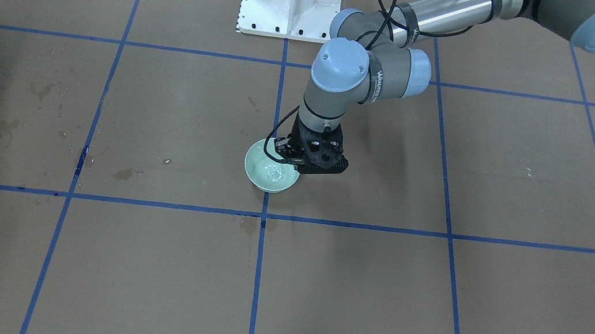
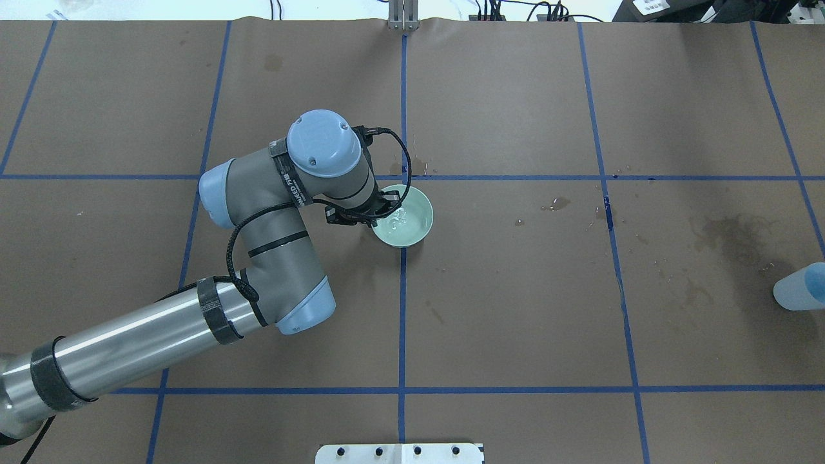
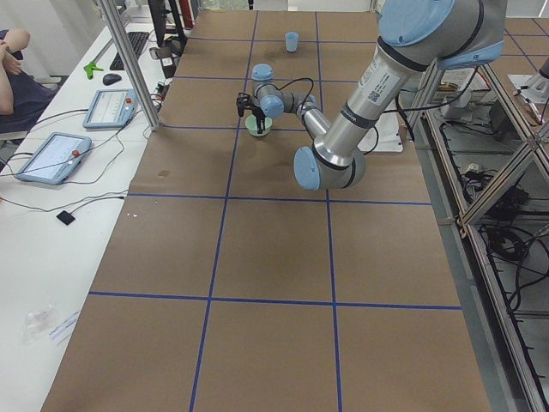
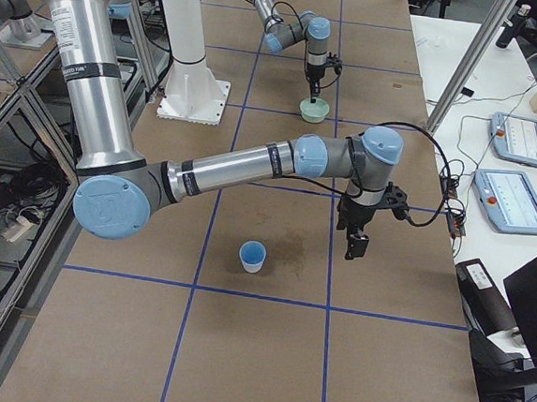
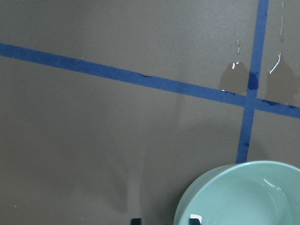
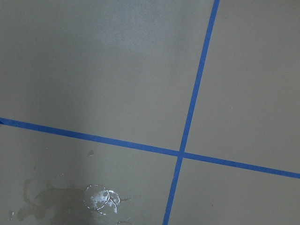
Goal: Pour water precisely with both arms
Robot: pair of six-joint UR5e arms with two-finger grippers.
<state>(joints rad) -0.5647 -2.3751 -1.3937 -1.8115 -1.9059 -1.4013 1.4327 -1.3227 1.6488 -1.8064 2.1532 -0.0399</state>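
The brown-papered table (image 2: 515, 322) lies under both arms. The right arm (image 4: 234, 165) reaches out near its right edge, the right gripper (image 4: 355, 248) hanging above the paper, open. The left arm (image 2: 283, 258) bends to mid-table, the left gripper (image 2: 380, 216) straddling a pale green bowl (image 2: 427, 216) at the rim; whether it clamps cannot be told. A blue cup (image 2: 799, 288) stands by the right edge. Water (image 2: 396, 222) glints inside the bowl.

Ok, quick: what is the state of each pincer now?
Left pincer: astride the rim of the bowl; whether it clamps cannot be told.
Right pincer: open; only the side view shows it.
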